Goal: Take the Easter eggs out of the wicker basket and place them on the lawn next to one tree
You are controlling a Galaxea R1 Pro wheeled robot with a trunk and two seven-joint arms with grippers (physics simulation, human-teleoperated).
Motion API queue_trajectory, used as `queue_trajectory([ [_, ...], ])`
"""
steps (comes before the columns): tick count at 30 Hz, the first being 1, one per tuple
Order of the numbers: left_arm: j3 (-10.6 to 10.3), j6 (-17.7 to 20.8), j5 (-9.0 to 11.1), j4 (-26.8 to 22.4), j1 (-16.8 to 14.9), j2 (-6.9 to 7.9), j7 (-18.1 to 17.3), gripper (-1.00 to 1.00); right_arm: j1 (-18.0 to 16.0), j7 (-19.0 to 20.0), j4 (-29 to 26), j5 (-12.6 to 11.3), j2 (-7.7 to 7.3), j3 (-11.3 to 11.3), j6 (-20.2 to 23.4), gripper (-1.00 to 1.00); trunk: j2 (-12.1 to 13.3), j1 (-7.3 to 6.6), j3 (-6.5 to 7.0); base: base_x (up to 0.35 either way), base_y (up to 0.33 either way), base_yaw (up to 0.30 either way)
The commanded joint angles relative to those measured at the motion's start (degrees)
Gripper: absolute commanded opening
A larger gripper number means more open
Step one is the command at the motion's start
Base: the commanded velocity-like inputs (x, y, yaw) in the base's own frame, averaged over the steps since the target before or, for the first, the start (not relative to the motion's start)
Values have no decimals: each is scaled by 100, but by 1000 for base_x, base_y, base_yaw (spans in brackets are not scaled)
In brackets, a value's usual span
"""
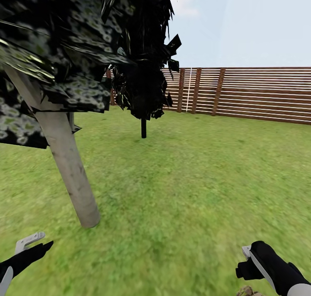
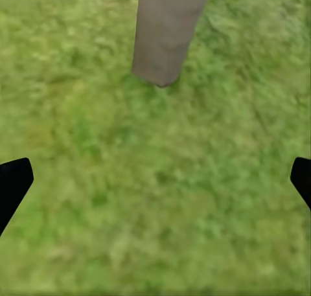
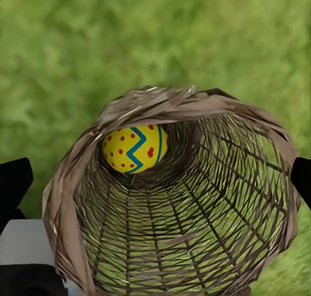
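We hold our right gripper (image 3: 155, 179), fingers spread, over the basket (image 3: 194, 244) to reach the egg (image 3: 135, 148); left gripper (image 2: 155, 179) open, empty.

Left gripper (image 1: 32, 243) down by the foot of the leaning pale trunk (image 1: 69, 166): one light grey finger, one matte black finger tapering to a point, on a black wrist with a white edge. Right gripper (image 1: 247, 261), far across the grass from that trunk: chunky black housing, a thin grey-white bar along it, pale grey cuff behind. In both wrist views, black fingertips (image 2: 13, 182).
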Motion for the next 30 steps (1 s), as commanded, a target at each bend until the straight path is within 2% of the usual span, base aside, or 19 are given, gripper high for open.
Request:
queue_trajectory([
  [1, 15, 49, 58, -5, -4, -13, -15, 100, -4, -23, -6, -56, -8, 36, 22, 100, -3, 0, -6, -17, 0, 0],
  [11, 5, 61, 44, -3, -2, -120, -14, 100, -4, -23, -6, -50, 6, 39, 39, 100, -3, 0, -6, -251, -22, 0],
  [18, 5, 43, 39, -3, -4, -167, -14, 100, -4, -23, -6, -54, -26, 31, 40, 100, -3, 0, -6, -27, -5, 0],
  [28, -1, 82, 38, -3, -4, -209, -14, 100, -4, -23, -6, -56, -51, 22, 40, 100, -404, 219, -185, -1, 0, 0],
  [30, -2, 82, 38, -3, -4, -253, -14, 100, -4, -23, -6, -56, -52, 21, 40, 100, -485, 263, -221, 0, 0, 0],
])
